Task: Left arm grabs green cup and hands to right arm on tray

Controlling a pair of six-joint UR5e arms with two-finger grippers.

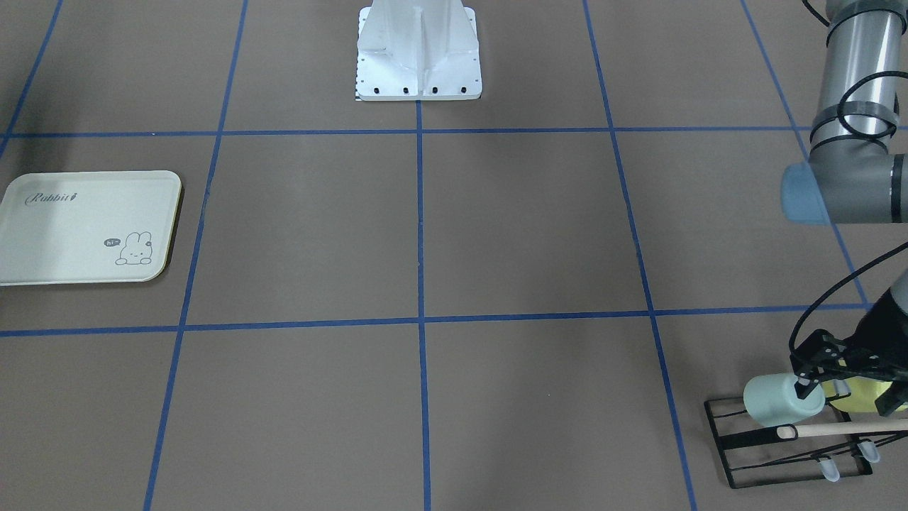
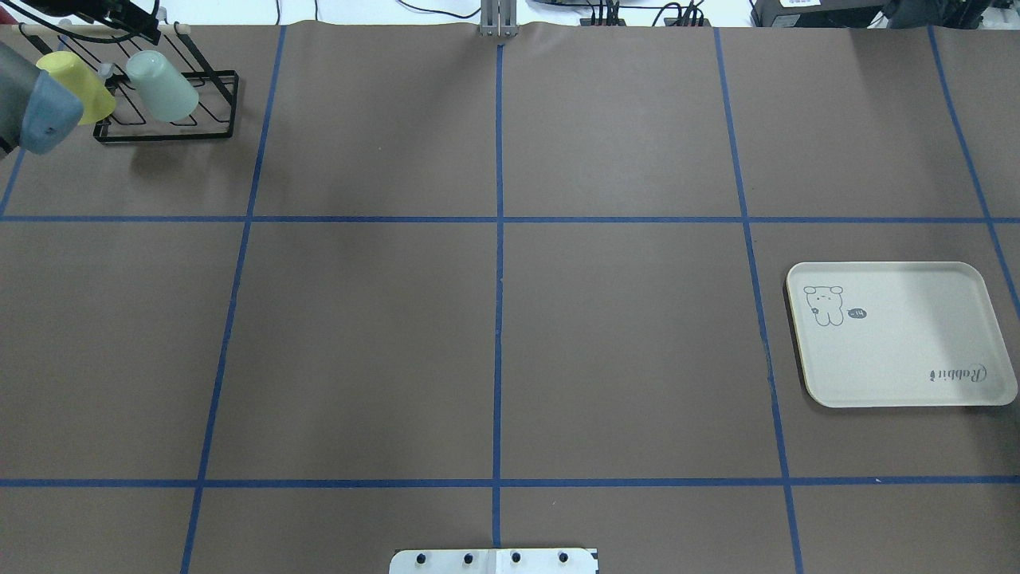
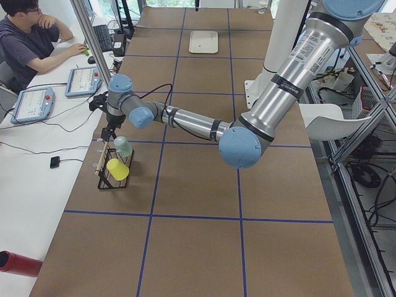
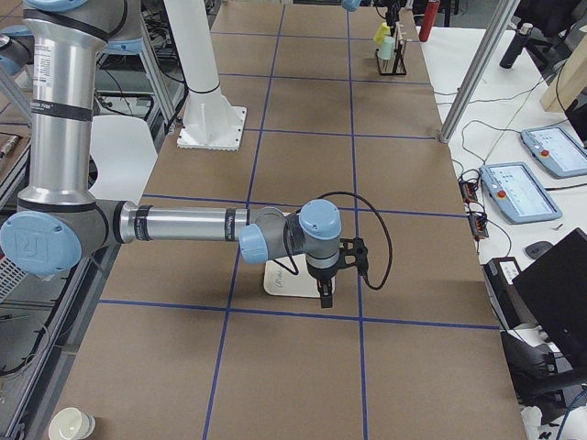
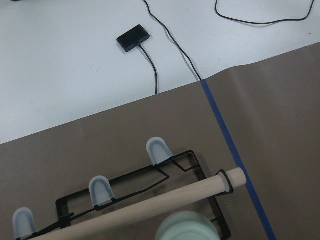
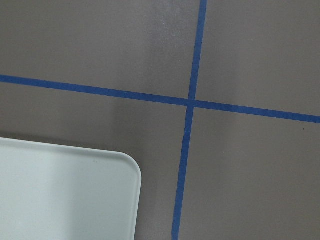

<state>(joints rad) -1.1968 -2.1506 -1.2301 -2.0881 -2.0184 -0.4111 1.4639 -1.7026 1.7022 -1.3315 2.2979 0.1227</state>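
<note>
The pale mint-green cup (image 1: 777, 403) sits upside down and tilted on a peg of the black wire rack (image 1: 752, 454), next to a yellow-green cup (image 1: 862, 394). It also shows in the overhead view (image 2: 162, 85) and at the bottom edge of the left wrist view (image 5: 185, 227). My left gripper (image 1: 848, 394) hangs over the rack with its fingers apart, and one fingertip (image 1: 805, 388) is at the mint cup's narrow end. The cream Rabbit tray (image 2: 900, 335) lies flat and empty. My right gripper (image 4: 326, 293) hovers by the tray's corner (image 6: 60, 195), and I cannot tell whether it is open or shut.
A wooden dowel (image 1: 837, 429) runs along the rack's top, just beside the mint cup. The robot's white base plate (image 1: 418, 50) stands at the table's middle edge. An operator (image 3: 31, 37) sits at a side desk with tablets and cables.
</note>
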